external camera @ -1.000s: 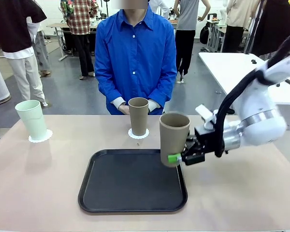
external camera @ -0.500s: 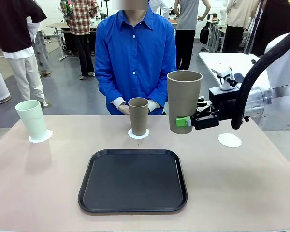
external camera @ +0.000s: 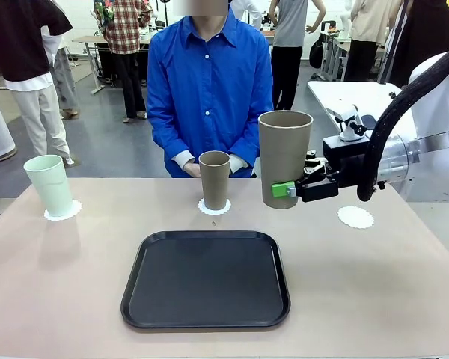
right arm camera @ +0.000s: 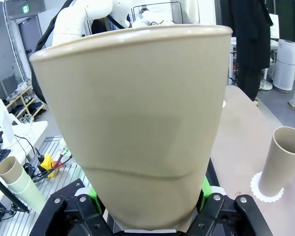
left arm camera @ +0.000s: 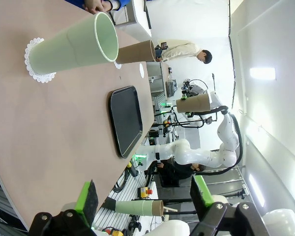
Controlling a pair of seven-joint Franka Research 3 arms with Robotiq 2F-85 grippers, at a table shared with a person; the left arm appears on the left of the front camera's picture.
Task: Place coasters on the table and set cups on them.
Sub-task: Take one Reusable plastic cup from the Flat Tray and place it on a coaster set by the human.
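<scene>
1. Right end effector [external camera: 287, 190]: clamped on the lower part of a tan cup [external camera: 285, 153], green pads either side near the base; cup held upright in the air, clear of the counter [external camera: 75, 284], above the tray's far right corner and left of the bare coaster [external camera: 356, 218].
2. Same grip close up in the right wrist view: tan cup [right arm camera: 137, 128] seated between the pads, wide mouth up, narrow end down in the jaws.
3. Left end effector [left arm camera: 145, 209]: jaws spread wide, holding nothing, hanging off the near edge of the counter.
4. Handling, as a judgement: stiff, matte, likely light and empty; taper means a low grip can let it slide upward out of the pads or tip, so a firm squeeze at the lower wall suits and a gentle, level descent. Tall and narrow-based, so easy to knock over once set down.
5. Other task things: mint cup [external camera: 49, 185] standing on its coaster [external camera: 63, 211] at the far left; second tan cup [external camera: 214, 179] on a coaster [external camera: 214, 208] at far centre, just in front of the person's hands [external camera: 191, 169].
6. Stage, as a judgement: two cups placed, third one in transit; remaining coaster well to the right awaits it.
7. Surface: plain beige counter, matte, flat; black tray [external camera: 206, 278] empty at near centre. Thin paper coasters probably shift if nudged.
8. Room: person in a blue shirt [external camera: 209, 82] at the far side; white table [external camera: 359, 97] behind right; other people standing farther back.
</scene>
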